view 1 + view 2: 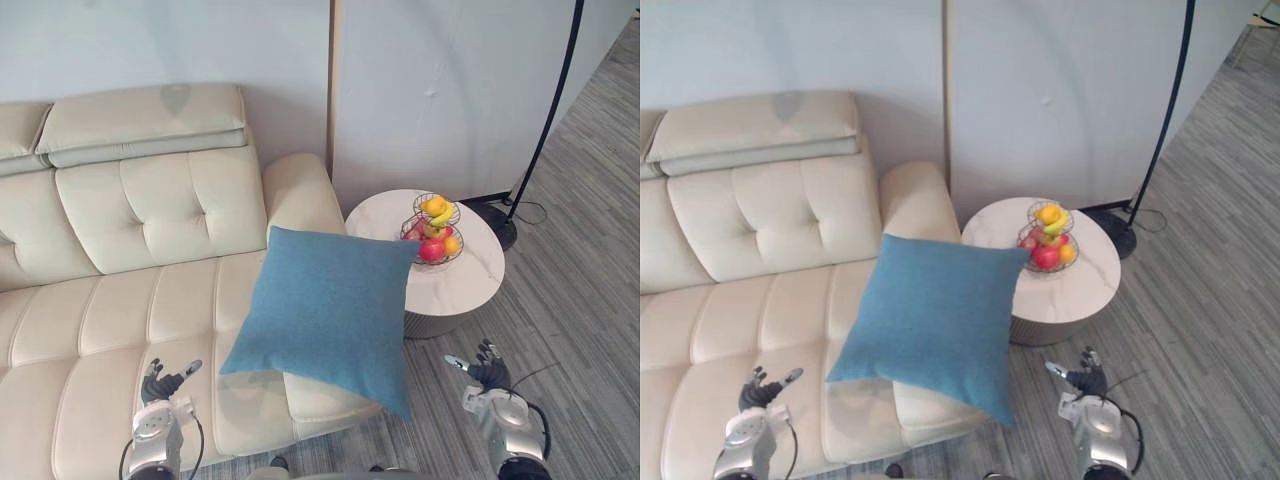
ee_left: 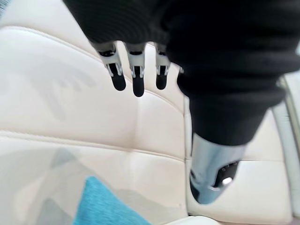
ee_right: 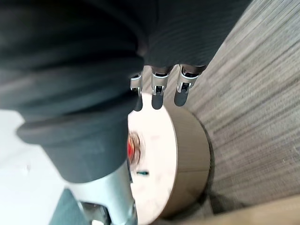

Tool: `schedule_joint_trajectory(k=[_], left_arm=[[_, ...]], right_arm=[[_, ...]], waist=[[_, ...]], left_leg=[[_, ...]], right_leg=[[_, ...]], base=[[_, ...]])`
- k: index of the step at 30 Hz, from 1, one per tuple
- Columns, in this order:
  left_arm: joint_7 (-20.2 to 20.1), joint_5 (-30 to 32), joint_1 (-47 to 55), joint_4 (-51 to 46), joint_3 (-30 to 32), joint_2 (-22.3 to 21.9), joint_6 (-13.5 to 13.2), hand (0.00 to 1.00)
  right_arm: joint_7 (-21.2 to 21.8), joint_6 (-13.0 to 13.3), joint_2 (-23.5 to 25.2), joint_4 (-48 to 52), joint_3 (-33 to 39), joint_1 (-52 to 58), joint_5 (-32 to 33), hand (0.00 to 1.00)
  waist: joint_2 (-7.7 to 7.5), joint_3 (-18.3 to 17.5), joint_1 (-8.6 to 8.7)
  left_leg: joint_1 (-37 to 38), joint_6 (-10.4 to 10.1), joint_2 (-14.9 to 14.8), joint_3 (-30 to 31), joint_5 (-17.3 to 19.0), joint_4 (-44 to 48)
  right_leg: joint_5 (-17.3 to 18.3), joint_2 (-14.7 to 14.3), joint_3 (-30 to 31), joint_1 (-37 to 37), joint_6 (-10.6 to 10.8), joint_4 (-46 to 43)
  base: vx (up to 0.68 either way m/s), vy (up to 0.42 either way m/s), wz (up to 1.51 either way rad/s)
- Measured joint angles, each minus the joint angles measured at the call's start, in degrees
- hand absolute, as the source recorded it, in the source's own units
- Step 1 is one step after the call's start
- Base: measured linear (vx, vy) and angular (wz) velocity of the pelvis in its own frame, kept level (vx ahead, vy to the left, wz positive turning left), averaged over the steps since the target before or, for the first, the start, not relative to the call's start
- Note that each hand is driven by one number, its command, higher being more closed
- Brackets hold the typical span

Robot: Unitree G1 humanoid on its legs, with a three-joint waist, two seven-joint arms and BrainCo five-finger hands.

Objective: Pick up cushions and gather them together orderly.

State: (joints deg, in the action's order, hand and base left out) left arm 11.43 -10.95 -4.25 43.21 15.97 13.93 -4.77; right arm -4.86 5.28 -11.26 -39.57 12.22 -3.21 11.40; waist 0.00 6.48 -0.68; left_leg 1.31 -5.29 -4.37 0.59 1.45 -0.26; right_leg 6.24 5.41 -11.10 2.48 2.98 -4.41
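Item: left robot hand (image 1: pixel 163 381). It is held low over the front of the sofa seat, fingers (image 2: pixel 137 77) straight and slightly apart, thumb set off to the side. Nothing is grasped.

Item: right robot hand (image 1: pixel 487 369). It is held over the floor (image 1: pixel 590 300) just in front of the round tabletop (image 1: pixel 475 275), fingers (image 3: pixel 158 91) extended and relaxed. Nothing is grasped.

Item: blue cushion (image 1: pixel 325 315). It is placed between the two robot hands and slightly beyond them, apart from both. It is tilted, with one corner towards the armrest and the tabletop and the lowest corner projecting past the seat's front edge over the floor. A shadow is cast on the seat beneath it. Whether it rests on the seat or is clear of it cannot be told.

Item: cream sofa (image 1: pixel 120 310). It has tufted back panels and a raised headrest at the rear.

Item: wire fruit basket (image 1: pixel 436 230). It stands on the tabletop, beside the sofa's armrest.

Item: floor lamp (image 1: pixel 548 120). Its dark pole is planted beyond the tabletop.

Progress: the task is judged to be at an early stage. One cushion is seen, no gathered group is visible and no grasp has been made. A reach inward by either robot hand, or by both, is judged to be needed next, and the overhanging corner is judged likely to slip floorward.
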Motion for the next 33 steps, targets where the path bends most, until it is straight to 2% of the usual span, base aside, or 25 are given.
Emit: schedule_joint_trajectory(k=[2,5,7,9,14,15,16,20,24,29,32,33], left_arm=[[0.9,-0.3,-1.7,-0.3,-2.7,-0.1,0.0,0.0],[1.3,-0.3,-5.4,-1.0,-7.5,-0.4,0.0,0.0],[2.3,-0.3,-7.8,-1.0,-9.8,-1.2,0.0,0.0],[3.4,-0.3,-12.5,-1.4,-14.4,-3.1,0.0,0.0],[5.6,-0.2,-18.9,-4.2,-19.4,-7.0,0.0,0.0],[6.2,-0.2,-19.8,-4.4,-19.8,-7.2,0.0,0.0],[6.9,-0.2,-21.2,-4.3,-20.4,-7.3,0.0,1.0],[7.6,-0.2,-24.7,-4.2,-21.5,-7.0,0.1,1.0],[8.5,-0.4,-28.5,-4.3,-23.2,-3.8,0.1,1.0],[8.6,-1.7,-28.8,-8.8,-25.7,-2.9,0.0,1.0],[8.6,-2.7,-27.3,-13.1,-27.2,-2.8,-0.2,1.0],[8.6,-2.8,-25.6,-15.6,-27.8,-2.9,-1.0,1.0]], right_arm=[[-0.2,0.1,0.2,0.0,-1.8,-1.6,1.1,0.0],[-0.4,0.2,1.2,0.2,-4.7,-5.3,2.7,0.0],[-0.8,0.4,2.5,1.2,-6.7,-7.0,3.3,0.0],[-1.0,0.6,4.7,5.6,-10.2,-8.7,4.4,0.0],[-3.1,0.8,7.1,12.1,-13.9,-12.5,4.8,0.0],[-3.6,0.9,7.0,13.7,-14.6,-12.7,4.9,1.0],[-4.5,0.9,6.9,15.7,-15.8,-13.4,4.9,1.0],[-6.1,1.2,6.7,19.2,-17.2,-15.3,5.4,1.0],[-7.1,2.0,6.1,21.2,-17.7,-18.7,7.8,1.0],[-7.1,2.7,4.9,23.6,-19.5,-19.3,8.9,1.0],[-7.1,2.8,4.2,25.4,-19.6,-18.3,9.0,1.0],[-7.1,3.3,4.2,26.7,-19.6,-16.8,9.0,1.0]], waist=[[0.5,0.6,0.02],[0.85,3.8,-0.01],[0.72,5.3,-0.17],[0.14,7.6,-1.13],[-0.34,9.4,-1.42],[-0.32,9.5,-1.47],[-0.33,9.6,-1.61],[-0.1,9.8,-1.57],[-0.07,9.9,-1.59],[-0.08,9.9,-1.84],[-0.07,9.9,-1.92],[-0.09,9.9,-1.92]], left_leg=[[-1.5,0.0,-0.1,0.3,-1.6,-1.5],[-3.8,0.0,-0.3,0.4,-4.0,-2.8],[-6.2,-0.1,-0.5,0.4,-4.8,-2.5],[-10.5,-0.1,-0.3,-0.2,-5.9,-1.6],[-19.6,-0.1,0.0,-0.4,-5.7,4.4],[-21.5,-0.3,-0.2,-0.7,-5.1,5.9],[-23.9,-0.3,-0.6,-1.7,-3.9,7.5],[-28.2,-0.3,-2.3,-5.0,-4.3,8.9],[-30.6,-0.2,-3.1,-5.9,-6.2,8.1],[-29.8,-0.5,-2.8,-6.3,-6.7,8.3],[-27.0,-0.6,-2.5,-6.4,-6.4,7.9],[-25.1,-0.6,-2.2,-6.4,-6.4,6.7]], right_leg=[[-0.9,-0.1,-0.3,-1.9,-0.1,0.2],[-2.2,-0.4,-0.4,-5.0,-0.3,-0.4],[-2.3,-0.3,-0.1,-8.1,-0.4,-2.4],[-1.4,0.4,0.6,-14.4,-0.5,-7.6],[-0.6,1.8,1.1,-23.8,-0.9,-14.3],[-0.6,1.7,1.2,-25.5,-1.0,-15.1],[-0.5,1.8,1.6,-28.0,-1.2,-16.4],[-0.9,1.5,1.2,-32.1,-1.8,-17.5],[-1.5,1.4,0.9,-35.0,-2.5,-17.7],[-1.5,1.6,1.1,-34.1,-2.4,-17.7],[-0.7,1.9,1.1,-31.3,-1.9,-17.6],[-0.3,2.1,1.1,-30.0,-1.9,-17.5]], base=[[-0.14,0.004,0.09],[-0.19,0.002,0.04],[-0.17,-0.003,-0.02],[-0.15,-0.011,-0.07],[-0.15,-0.006,0.0],[-0.15,-0.006,-0.11],[-0.15,-0.008,-0.13],[-0.11,-0.018,-0.01],[-0.02,-0.013,0.02],[0.08,-0.007,0.01],[0.07,0.002,0.05],[0.09,0.007,0.05]])
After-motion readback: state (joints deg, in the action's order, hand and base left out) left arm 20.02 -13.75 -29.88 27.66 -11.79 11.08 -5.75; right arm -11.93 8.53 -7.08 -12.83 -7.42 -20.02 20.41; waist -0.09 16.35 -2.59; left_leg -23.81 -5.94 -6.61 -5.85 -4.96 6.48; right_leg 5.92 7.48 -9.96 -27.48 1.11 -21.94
